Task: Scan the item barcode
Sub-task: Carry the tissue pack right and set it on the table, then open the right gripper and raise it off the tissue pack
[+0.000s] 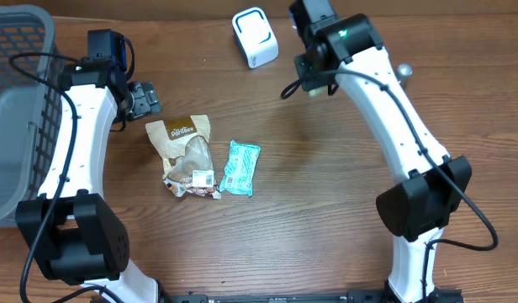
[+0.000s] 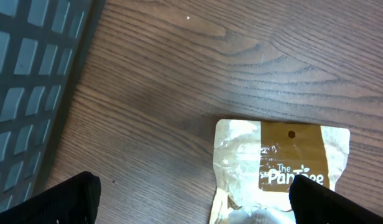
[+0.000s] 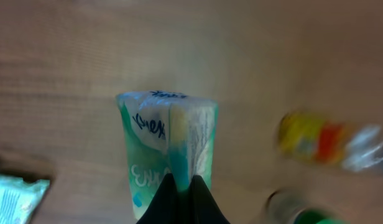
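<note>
The tissue packet, soft, green and white with dark script on its upper end, is held off the table in the right gripper. In the right wrist view the two dark fingers come together to a narrow point on the packet's lower middle. They pinch a fold of its wrapper with almost no gap between them. The packet stands roughly upright above the fingers. The rest of that view is blurred.

From overhead, the right gripper hangs over the far part of the wooden table, just beside the white scanner. The scanner stands to the gripper's left near the table's far edge. The packet itself cannot be made out in the overhead view.

Nearer the middle of the table lie two more items. One is a brown and clear snack bag with a white label at its near end. A teal packet lies just beside it on the right.

The left gripper hovers at the far-left corner of the snack bag with its jaws spread wide, holding nothing. In the left wrist view its two black fingertips sit at the bottom corners of the picture. The top of the snack bag shows between them.

A grey mesh basket stands at the left edge of the table.
</note>
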{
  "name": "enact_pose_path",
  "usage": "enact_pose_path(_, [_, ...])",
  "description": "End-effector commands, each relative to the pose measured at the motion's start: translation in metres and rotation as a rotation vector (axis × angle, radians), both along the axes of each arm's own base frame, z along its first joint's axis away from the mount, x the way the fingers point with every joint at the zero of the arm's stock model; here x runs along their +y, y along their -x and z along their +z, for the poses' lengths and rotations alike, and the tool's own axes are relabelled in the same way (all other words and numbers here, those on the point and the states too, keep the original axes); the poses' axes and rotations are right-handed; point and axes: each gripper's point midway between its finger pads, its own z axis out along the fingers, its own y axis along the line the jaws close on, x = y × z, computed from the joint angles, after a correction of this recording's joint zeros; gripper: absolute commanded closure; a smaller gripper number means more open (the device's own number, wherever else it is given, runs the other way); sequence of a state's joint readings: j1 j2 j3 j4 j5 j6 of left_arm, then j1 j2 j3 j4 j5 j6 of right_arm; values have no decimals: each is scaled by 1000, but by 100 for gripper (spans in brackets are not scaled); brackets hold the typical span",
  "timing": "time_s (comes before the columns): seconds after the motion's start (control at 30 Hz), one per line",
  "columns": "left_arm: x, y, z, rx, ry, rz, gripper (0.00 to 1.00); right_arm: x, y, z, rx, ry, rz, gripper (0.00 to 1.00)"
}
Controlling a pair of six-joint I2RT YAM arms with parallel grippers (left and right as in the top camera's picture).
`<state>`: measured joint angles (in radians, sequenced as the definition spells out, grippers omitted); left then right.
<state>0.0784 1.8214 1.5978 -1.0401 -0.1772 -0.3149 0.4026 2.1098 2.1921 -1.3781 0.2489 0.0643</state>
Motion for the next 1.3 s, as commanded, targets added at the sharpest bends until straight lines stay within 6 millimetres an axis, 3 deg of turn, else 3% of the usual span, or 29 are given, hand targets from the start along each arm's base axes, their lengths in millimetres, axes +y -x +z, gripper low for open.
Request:
enact_pose_path(0.0, [-1, -2, 10, -24, -16, -7, 0, -6, 26, -60, 226, -143, -167, 96])
enact_pose_path(0.17, [-1, -2, 10, -24, -16, -7, 0, -31, 51, -116, 349, -90, -218, 96])
enact_pose_path(0.3, [-1, -2, 10, -24, -15, -7, 0, -54, 57, -146, 359, -47, -285, 96])
enact_pose_path(0.4, [-1, -2, 10, -24, -16, -7, 1, -68, 61, -153, 372, -32, -329, 96])
enact_pose_path(0.43, [-1, -2, 10, -24, -15, -7, 1, -71, 61, -153, 374, -32, -335, 93])
enact_pose_path(0.5, [-1, -2, 10, -24, -15, -7, 0, -75, 60, -153, 373, -35, -346, 72])
enact_pose_path(0.6, [-1, -2, 10, -24, -15, -7, 0, -74, 56, -154, 357, -42, -345, 69])
enact_pose_path(0.67, [-1, -2, 10, -24, -15, -7, 0, -68, 49, -154, 331, -66, -335, 65])
enact_pose_path(0.83, [-1, -2, 10, -24, -15, -7, 1, -19, 45, -154, 344, -244, -260, 65])
enact_pose_path(1.03, [-1, -2, 10, -24, -15, -7, 0, 23, 36, -151, 281, -293, -164, 66])
enact_pose_path(1.17, [-1, -2, 10, -24, -16, -7, 0, 41, 34, -156, 245, -316, -151, 66])
enact_pose_path(1.27, [-1, -2, 10, -24, -15, -7, 1, 40, 36, -166, 249, -310, -171, 66])
